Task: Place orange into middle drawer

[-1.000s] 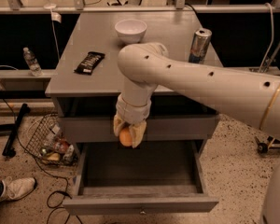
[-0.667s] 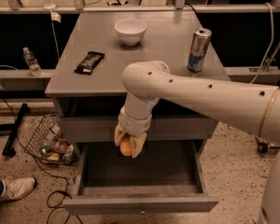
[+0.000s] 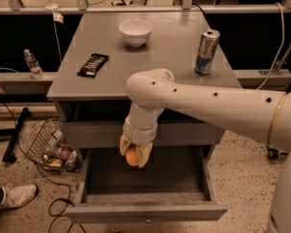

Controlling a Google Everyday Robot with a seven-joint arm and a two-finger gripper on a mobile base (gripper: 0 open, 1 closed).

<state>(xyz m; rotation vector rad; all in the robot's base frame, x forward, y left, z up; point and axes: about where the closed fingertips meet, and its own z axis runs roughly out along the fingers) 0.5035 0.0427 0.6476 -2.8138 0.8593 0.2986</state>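
The orange (image 3: pixel 132 157) is a small round orange fruit held between the yellowish fingers of my gripper (image 3: pixel 135 155). The gripper is shut on it and hangs over the open middle drawer (image 3: pixel 145 211), near its back. The drawer is pulled out below the grey cabinet; its inside looks bare and dark, and its small knob shows at the front edge. The white arm reaches in from the right and hides part of the cabinet front.
On the cabinet top (image 3: pixel 169 57) stand a white bowl (image 3: pixel 135 32), a drink can (image 3: pixel 206 51) and a dark snack bar (image 3: pixel 92 64). A wire basket of litter (image 3: pixel 53 152) and a shoe (image 3: pixel 14 196) are on the floor at left.
The gripper with the orange has moved lower, down toward the open drawer. The view has not shifted.
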